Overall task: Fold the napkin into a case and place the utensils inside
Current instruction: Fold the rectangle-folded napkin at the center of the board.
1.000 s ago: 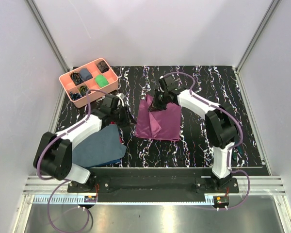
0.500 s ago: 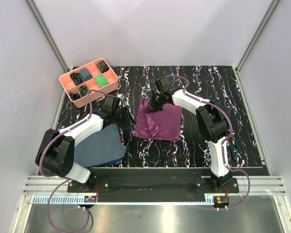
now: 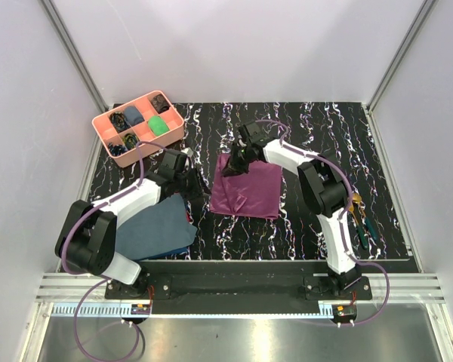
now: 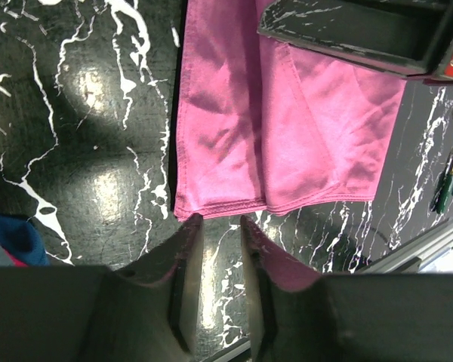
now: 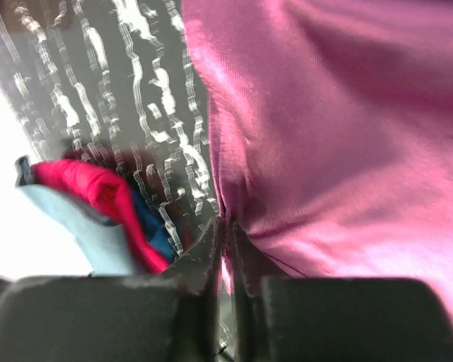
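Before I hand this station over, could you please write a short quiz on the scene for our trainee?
1. True or false: the utensils already lie on the napkin.
2. What does the right gripper pinch? A) a utensil B) the napkin's edge C) nothing
3. Fill in: the left gripper, empty beside the napkin, stands ___.
Key: 1 false, they lie apart from it, to its right; 2 B; 3 open.
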`<state>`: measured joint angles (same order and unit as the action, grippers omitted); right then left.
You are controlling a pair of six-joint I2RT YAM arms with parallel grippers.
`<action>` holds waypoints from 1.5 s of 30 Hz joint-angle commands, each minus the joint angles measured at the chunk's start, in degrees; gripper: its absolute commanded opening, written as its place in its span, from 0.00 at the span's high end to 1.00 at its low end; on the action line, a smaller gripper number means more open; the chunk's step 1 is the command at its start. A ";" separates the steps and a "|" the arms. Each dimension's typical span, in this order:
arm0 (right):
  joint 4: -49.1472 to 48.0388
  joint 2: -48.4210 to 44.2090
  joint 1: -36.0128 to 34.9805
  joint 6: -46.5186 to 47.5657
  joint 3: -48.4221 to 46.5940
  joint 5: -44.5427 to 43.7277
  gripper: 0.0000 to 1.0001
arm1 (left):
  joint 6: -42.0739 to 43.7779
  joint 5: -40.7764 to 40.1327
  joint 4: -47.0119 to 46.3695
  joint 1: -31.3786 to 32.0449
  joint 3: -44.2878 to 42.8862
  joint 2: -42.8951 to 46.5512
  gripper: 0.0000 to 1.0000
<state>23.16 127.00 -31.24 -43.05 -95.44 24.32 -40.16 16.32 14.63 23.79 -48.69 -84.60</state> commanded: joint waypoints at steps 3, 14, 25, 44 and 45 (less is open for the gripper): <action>-2.15 -9.65 1.01 6.12 1.39 4.08 0.50 | 0.17 -1.55 -1.98 -0.41 0.00 1.10 0.65; -2.23 -18.11 7.43 15.72 18.97 8.10 0.50 | -1.06 3.37 -3.91 -0.32 -5.28 -6.98 0.67; -10.93 -16.43 7.16 11.68 26.88 12.69 0.53 | -1.59 0.92 -4.88 1.61 -2.82 -9.88 0.62; -20.70 -18.36 5.58 4.29 37.25 14.27 0.53 | -0.62 2.84 -6.54 1.78 0.87 -10.41 0.66; -20.78 -18.63 5.58 4.29 37.60 14.09 0.53 | -0.71 3.54 -6.98 1.78 0.87 -10.59 0.67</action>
<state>4.67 110.65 -25.34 -37.71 -59.31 37.69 -41.41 17.78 11.44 25.45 -48.58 -94.76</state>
